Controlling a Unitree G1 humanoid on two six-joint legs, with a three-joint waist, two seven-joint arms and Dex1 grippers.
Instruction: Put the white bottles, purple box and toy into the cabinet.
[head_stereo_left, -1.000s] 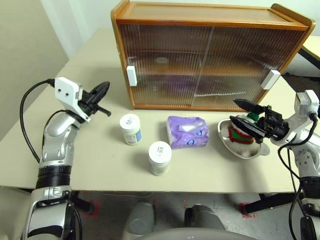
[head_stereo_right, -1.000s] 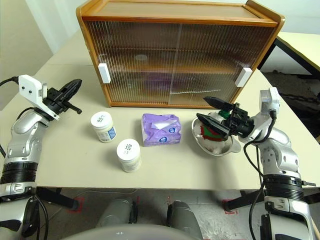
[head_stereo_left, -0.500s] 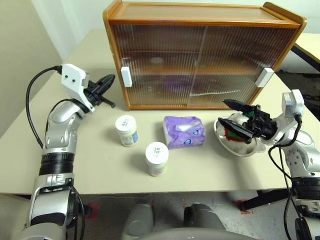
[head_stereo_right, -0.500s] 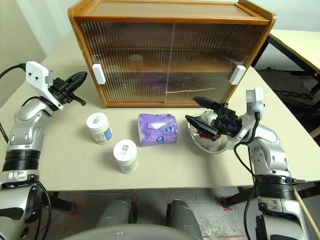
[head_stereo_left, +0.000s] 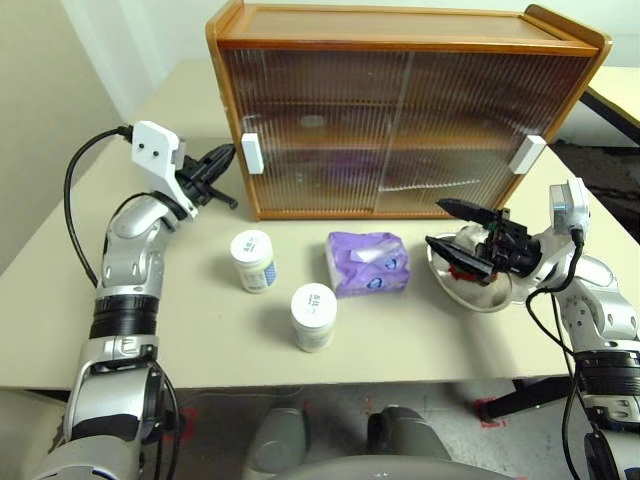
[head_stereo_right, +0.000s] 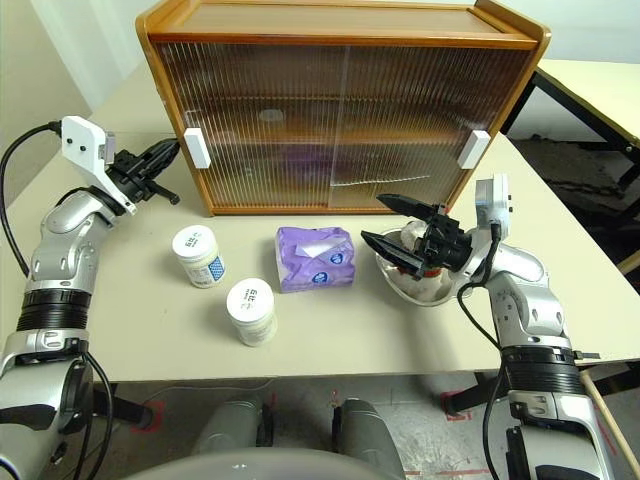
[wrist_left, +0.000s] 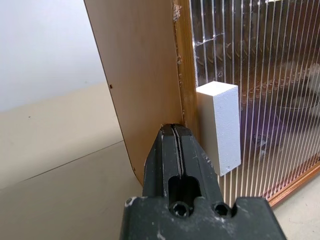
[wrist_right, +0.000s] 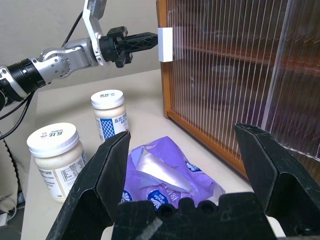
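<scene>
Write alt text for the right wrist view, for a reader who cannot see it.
The right claw stands wide open above a crinkly purple box on a beige table. Two white bottles stand beyond it, beside a wooden cabinet with ribbed doors. The shut left claw is at the door's white handle.

cabinet behind | bottles left of box | dish right

Behind the ribbed doors of the cabinet we make out only blurred shapes: a pale round smudge high up and a purple haze lower down. The toy in the metal dish is mostly covered by the right gripper; we glimpse only red and white.
</scene>
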